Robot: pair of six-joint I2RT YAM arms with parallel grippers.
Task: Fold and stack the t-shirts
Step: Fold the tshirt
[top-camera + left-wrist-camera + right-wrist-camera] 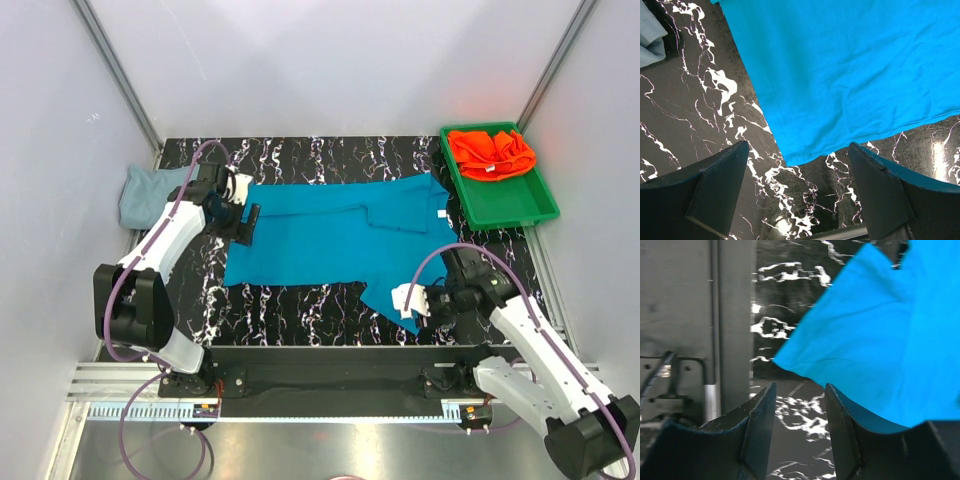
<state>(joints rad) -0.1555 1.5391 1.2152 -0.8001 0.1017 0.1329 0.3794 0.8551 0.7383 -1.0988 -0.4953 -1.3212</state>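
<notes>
teal t-shirt (330,235) lying left-right, neck rightward (white tag (440,213))

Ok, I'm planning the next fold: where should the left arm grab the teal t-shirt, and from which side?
Probably the hem corner of the teal t-shirt. It lies flat and exposed, and the open left end effector straddles it, so come down from the shirt's left end and pinch that edge.

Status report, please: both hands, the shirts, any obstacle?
Left hand open over teal shirt corner. Right hand closing at its near edge, nothing held. Orange shirt in tray, grey shirt far left. Nothing in the way.
</notes>
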